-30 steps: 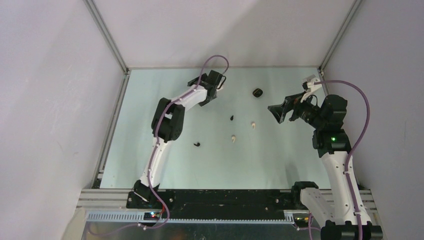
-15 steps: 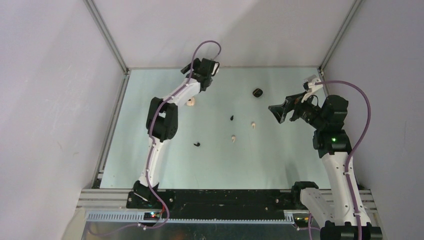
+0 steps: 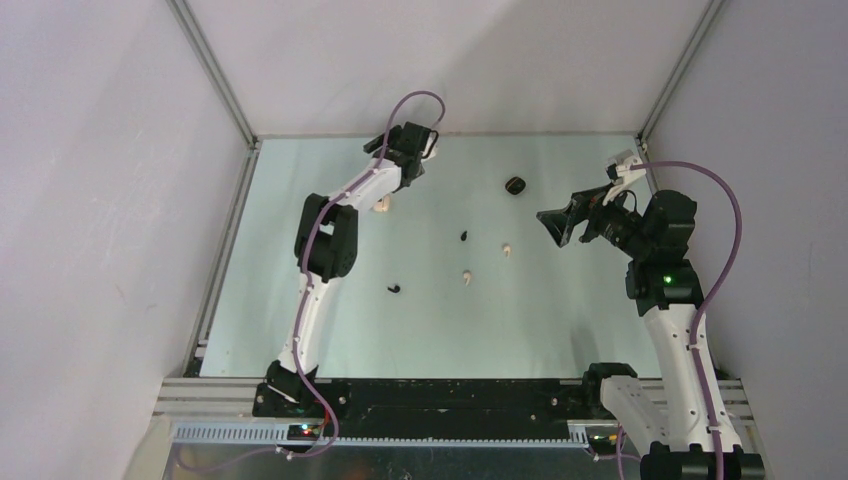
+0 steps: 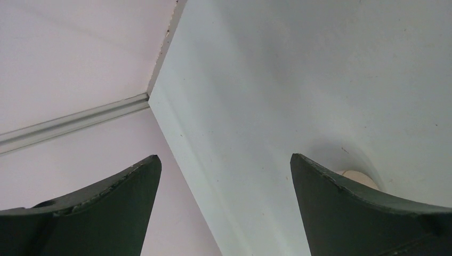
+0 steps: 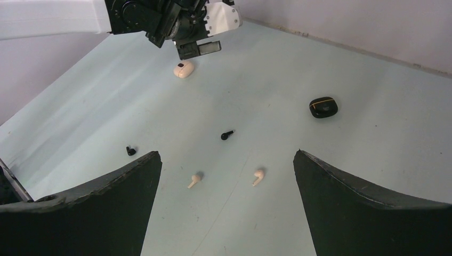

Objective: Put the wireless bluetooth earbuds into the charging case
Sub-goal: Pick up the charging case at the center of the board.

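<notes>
Two cream-white earbuds [image 3: 467, 275] [image 3: 507, 249] and two black earbuds [image 3: 464, 236] [image 3: 395, 288] lie loose mid-table. The right wrist view shows the cream ones [image 5: 195, 180] [image 5: 259, 176] and the black ones [image 5: 227, 135] [image 5: 130, 151]. A closed cream charging case [image 3: 381, 205] lies far left, also in the right wrist view [image 5: 184, 70]. A closed black case [image 3: 515, 185] [image 5: 323, 107] lies far right. My left gripper [image 3: 405, 148] is open and empty, raised just beyond the cream case, which peeks out behind its right finger [image 4: 356, 175]. My right gripper [image 3: 555, 225] is open and empty, raised right of the buds.
Pale walls with metal corner rails [image 3: 215, 80] enclose the table on three sides. The left gripper [image 4: 224, 170] hangs close to the table's far edge [image 4: 160, 64]. The left arm's elbow [image 3: 325, 240] stands over the left part of the table.
The left gripper has swung left and toward the far wall, uncovering the cream case. The right arm, buds and black case have not moved.
</notes>
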{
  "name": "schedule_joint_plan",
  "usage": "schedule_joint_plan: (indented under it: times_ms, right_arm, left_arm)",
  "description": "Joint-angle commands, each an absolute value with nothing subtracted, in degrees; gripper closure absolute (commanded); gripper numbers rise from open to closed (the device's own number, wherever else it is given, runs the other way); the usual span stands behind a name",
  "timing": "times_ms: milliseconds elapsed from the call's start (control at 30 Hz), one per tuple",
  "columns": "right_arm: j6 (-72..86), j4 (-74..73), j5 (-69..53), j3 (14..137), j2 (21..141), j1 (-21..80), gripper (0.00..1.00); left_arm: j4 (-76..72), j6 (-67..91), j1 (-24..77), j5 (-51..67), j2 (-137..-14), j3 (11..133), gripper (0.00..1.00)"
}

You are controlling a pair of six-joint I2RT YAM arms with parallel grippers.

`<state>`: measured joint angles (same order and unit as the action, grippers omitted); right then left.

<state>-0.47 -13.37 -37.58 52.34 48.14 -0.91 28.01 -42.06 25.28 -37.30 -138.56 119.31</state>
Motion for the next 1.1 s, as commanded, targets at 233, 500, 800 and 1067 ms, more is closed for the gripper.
schedule_joint_plan:
  times_ms: [233, 500, 800, 1067]
  right_arm:
    - [-0.26, -11.12, -38.14, 52.21, 47.66, -0.87, 0.0]
    - [-0.27, -11.09, -38.4, 52.16, 47.47, -1.22, 0.0]
    - [-0.26, -11.07, -38.58, 52.21, 47.37, -1.23, 0.0]
    - [-0.26, -11.12, -38.59, 52.2, 47.42, -1.53, 0.0]
  left_arm:
    - [30.86, -43.41, 23.17, -35.86, -137.29, 115.27, 0.01]
    - [30.87, -40.72, 21.75, -32.32, -133.64, 112.24, 0.01]
    - [32.21, -42.69, 20.18, -20.86, -125.33, 103.13, 0.01]
    - [37.82, -49.68, 16.11, -8.4, -118.51, 104.09, 0.01]
